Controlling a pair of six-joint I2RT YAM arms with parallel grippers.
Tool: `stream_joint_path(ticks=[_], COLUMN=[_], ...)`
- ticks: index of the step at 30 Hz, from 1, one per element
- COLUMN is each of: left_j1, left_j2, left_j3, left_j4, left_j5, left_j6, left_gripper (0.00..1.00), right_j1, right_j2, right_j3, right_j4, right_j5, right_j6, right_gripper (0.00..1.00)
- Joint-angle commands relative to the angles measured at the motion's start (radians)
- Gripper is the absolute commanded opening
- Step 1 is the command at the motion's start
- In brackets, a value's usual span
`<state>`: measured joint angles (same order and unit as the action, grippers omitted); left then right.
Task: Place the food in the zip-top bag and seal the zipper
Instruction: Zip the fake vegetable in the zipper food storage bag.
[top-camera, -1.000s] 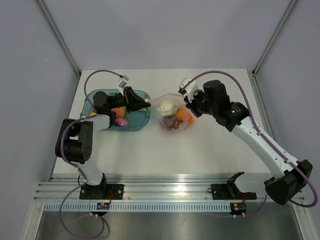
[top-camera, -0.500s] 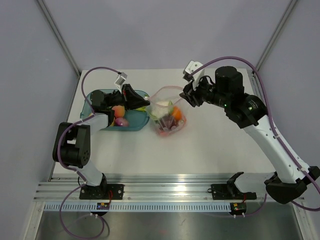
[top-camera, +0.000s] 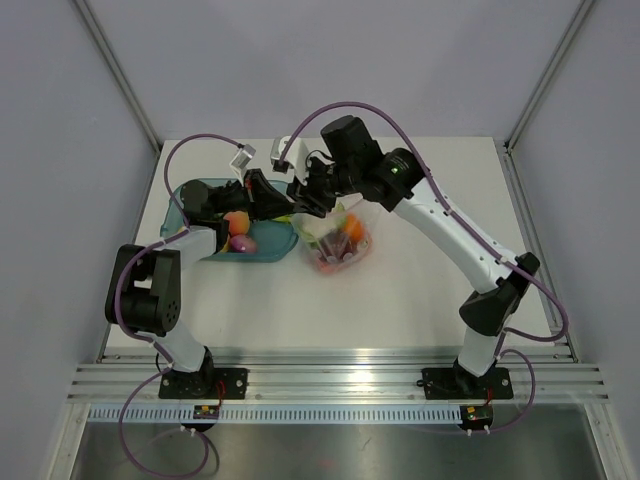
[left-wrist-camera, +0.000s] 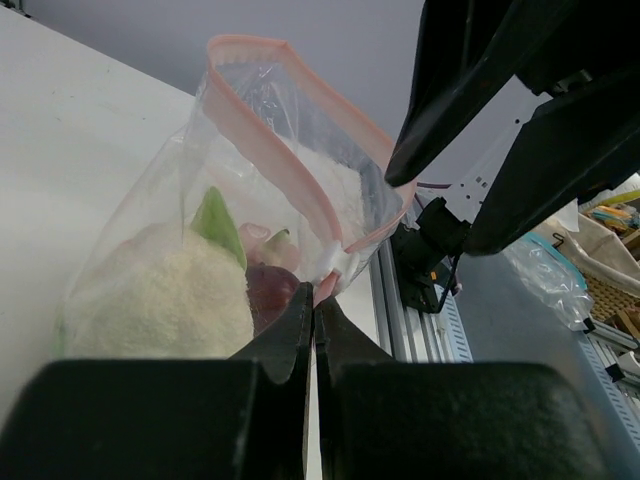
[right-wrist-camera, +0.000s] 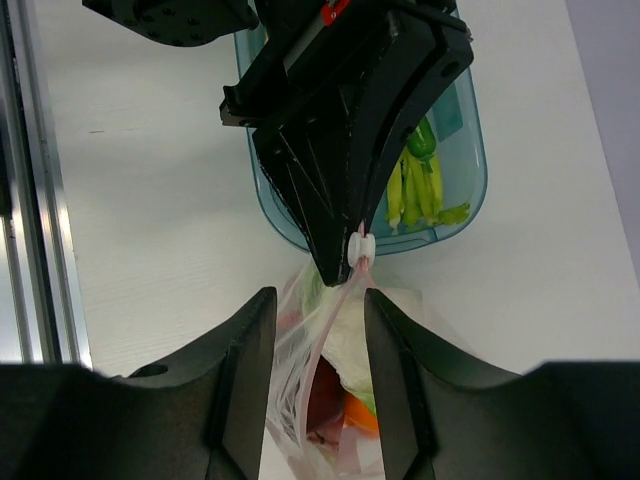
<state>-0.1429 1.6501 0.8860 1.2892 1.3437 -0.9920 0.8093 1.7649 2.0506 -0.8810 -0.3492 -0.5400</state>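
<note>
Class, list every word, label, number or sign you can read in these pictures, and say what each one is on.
Nothing can be read.
Sticker by the left arm's base: too small to read.
Sticker by the right arm's base: too small to read.
No print on the bag or tray.

Upright clear zip-top bag (top-camera: 338, 240) holds food (left-wrist-camera: 160, 300), pink zipper (left-wrist-camera: 290, 165) seemingly open

White arms (top-camera: 455, 235) — black joints (top-camera: 345, 140), purple cables (top-camera: 345, 104)
</note>
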Motion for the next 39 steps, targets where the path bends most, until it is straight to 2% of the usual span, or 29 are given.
stream_joint_path(ticks=[1, 7, 15, 18, 22, 26, 28, 29, 32, 39], left_j1=[0.005, 0.005, 0.005, 0.005, 0.005, 0.005, 0.005, 0.005, 0.005, 0.005], left_j2=[-0.03, -0.038, -0.053, -0.056, -0.058, -0.059, -0.061, -0.062, -0.064, -0.069], left_j3=[0.044, 0.048, 0.044, 0.042, 0.042, 0.042, 0.042, 0.044, 0.047, 0.044], left_j4=[0.375, 0.375, 0.375, 0.375, 0.375, 0.375, 0.374, 0.375, 0.375, 0.375], left_j5=[0.017, 0.034, 0.038, 0.044, 0.048, 0.049, 0.048, 0.049, 0.052, 0.055], left_j6=[-0.013, -0.013, -0.014, -0.014, -0.017, -0.019, -0.019, -0.02, -0.023, -0.025], left_gripper=[0.0, 0.0, 0.0, 0.0, 0.0, 0.0, 0.0, 0.0, 0.0, 0.0], right_j1=[0.002, 0.002, 0.002, 0.002, 0.002, 0.002, 0.002, 0.002, 0.002, 0.001], right_j2=[0.031, 0.08, 0.142, 0.156, 0.157, 0.148, 0.146, 0.145, 0.142, 0.145], right_j3=[0.121, 0.128, 0.183, 0.183, 0.177, 0.168, 0.161, 0.157, 0.137, 0.129], right_j4=[-0.064, -0.055, -0.052, -0.044, -0.039, -0.036, -0.039, -0.039, -0.032, -0.013], right_j5=[-0.059, -0.059, -0.051, -0.036, -0.025, -0.024, -0.022, -0.02, -0.011, 0.018], right_j6=[-0.043, -0.044, -0.025, -0.021, -0.018, -0.018, -0.018, -0.018, -0.02, -0.028], right_gripper=[0.47, 0.48, 0.43, 0.38, 0.23, 0.15, 0.21, 0.36, 0.44, 0.46])
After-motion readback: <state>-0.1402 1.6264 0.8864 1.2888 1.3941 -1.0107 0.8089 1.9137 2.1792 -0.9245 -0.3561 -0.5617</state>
